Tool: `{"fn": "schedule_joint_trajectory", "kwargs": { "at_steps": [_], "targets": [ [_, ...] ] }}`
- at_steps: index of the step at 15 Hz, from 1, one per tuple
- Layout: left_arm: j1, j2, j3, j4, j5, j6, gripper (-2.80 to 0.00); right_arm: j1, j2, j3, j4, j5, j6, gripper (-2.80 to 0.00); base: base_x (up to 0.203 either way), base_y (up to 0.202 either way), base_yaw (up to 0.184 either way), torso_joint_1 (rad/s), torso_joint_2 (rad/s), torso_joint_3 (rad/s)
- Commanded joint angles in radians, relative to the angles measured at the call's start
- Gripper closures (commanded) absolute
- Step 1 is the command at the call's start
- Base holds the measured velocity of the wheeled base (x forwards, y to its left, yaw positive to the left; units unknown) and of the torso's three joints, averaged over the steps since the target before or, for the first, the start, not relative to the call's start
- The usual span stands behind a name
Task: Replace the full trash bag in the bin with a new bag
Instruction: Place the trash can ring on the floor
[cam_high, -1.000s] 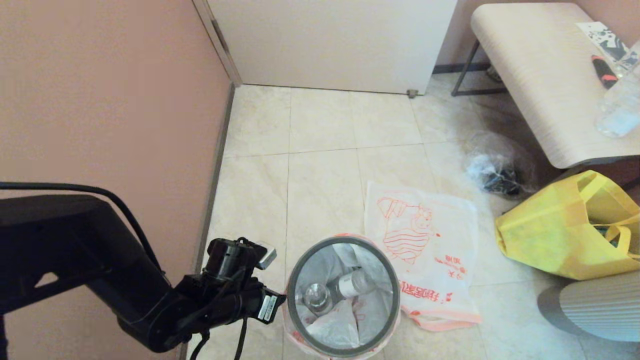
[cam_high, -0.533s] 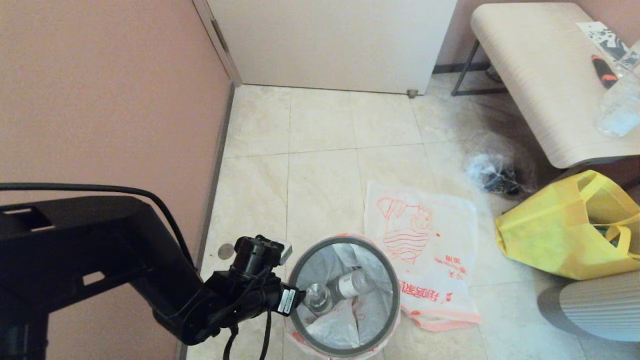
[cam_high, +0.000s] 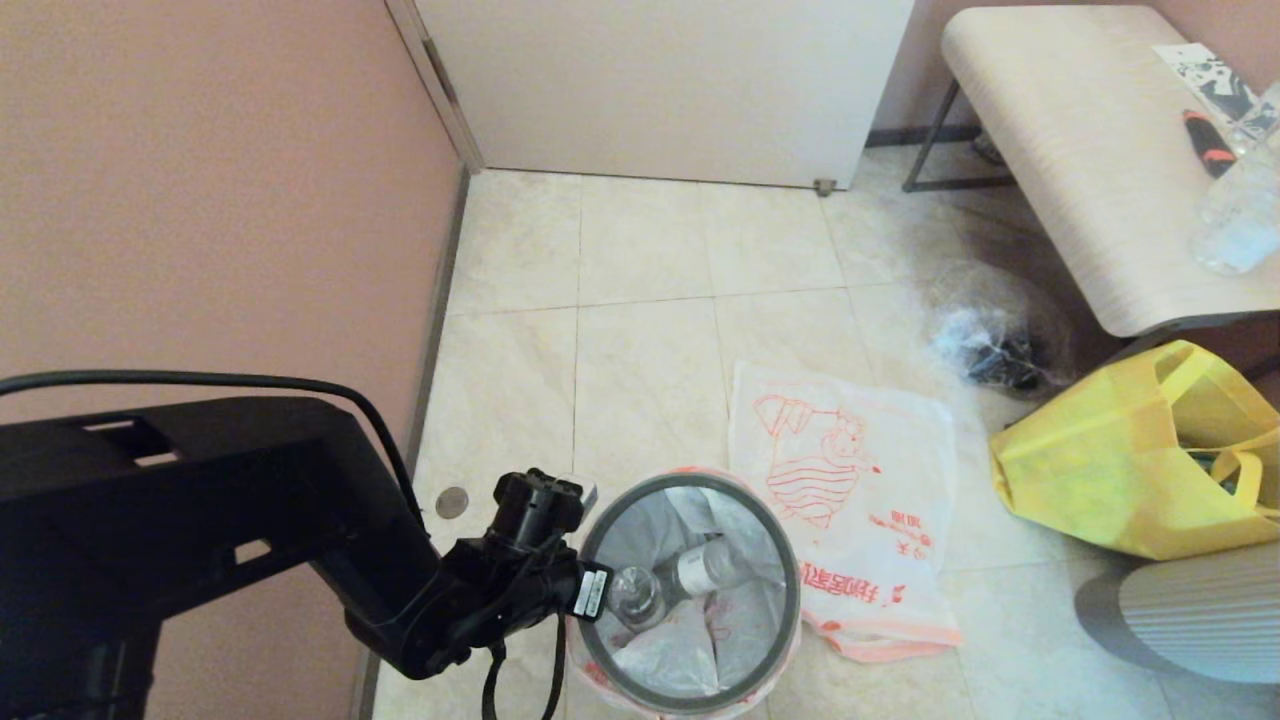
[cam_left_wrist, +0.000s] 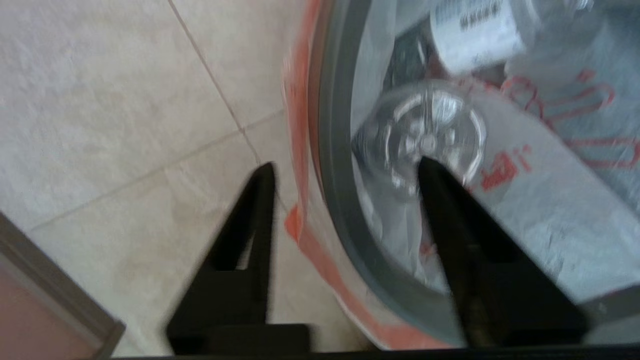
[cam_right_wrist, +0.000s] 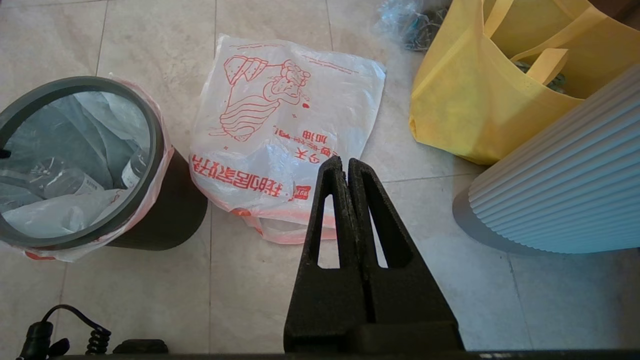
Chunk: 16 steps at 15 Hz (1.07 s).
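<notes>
My left gripper hangs over the near left edge of the bin, jaws spread apart. One finger stands outside the grey ring, over the floor, and the other stands inside it, over the full trash bag. The ring and the bag's pink-orange edge lie between my two fingers. I cannot tell whether either finger touches them. The full bag lines the bin, its edge folded out over the ring, with clear bottles and white scraps inside; two bottles show plainly.

My right gripper is held apart from the work, above the floor near the robot, jaws pressed together on nothing. From there I look down on the new bag, which lies flat on the floor just right of the bin, its near left corner touching the bin's side.

By count: one bin, one full bag in it, one new bag beside it. Farther right there is one yellow tote with one ribbed white object near it, and one clear bag with dark lumps lies beyond the new bag, below one bench. One small round disc lies on the floor by the left wall.
</notes>
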Motion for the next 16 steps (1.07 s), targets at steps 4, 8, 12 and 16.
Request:
{"fn": "schedule_joint_trajectory", "kwargs": {
  "at_steps": [4,8,12,16],
  "targets": [
    [-0.001,0.001,0.000,-0.006,0.011,-0.001,0.00,0.000,0.001,0.011,-0.001,0.000,0.000,0.00,0.000,0.000,0.000,0.000,0.00,0.000],
    [-0.003,-0.015,0.002,-0.006,0.014,0.000,0.00,0.000,0.001,0.011,-0.001,0.000,0.000,0.00,0.000,0.000,0.000,0.000,0.00,0.000],
    [-0.012,-0.074,0.009,-0.004,0.025,-0.002,0.00,0.000,0.001,0.011,-0.001,0.000,0.000,0.00,0.000,0.000,0.000,0.000,0.00,0.000],
    [-0.044,-0.101,0.038,0.014,0.024,-0.032,0.00,0.000,0.001,0.011,-0.001,0.000,0.000,0.00,0.000,0.000,0.000,0.000,0.00,0.000]
  ]
}}
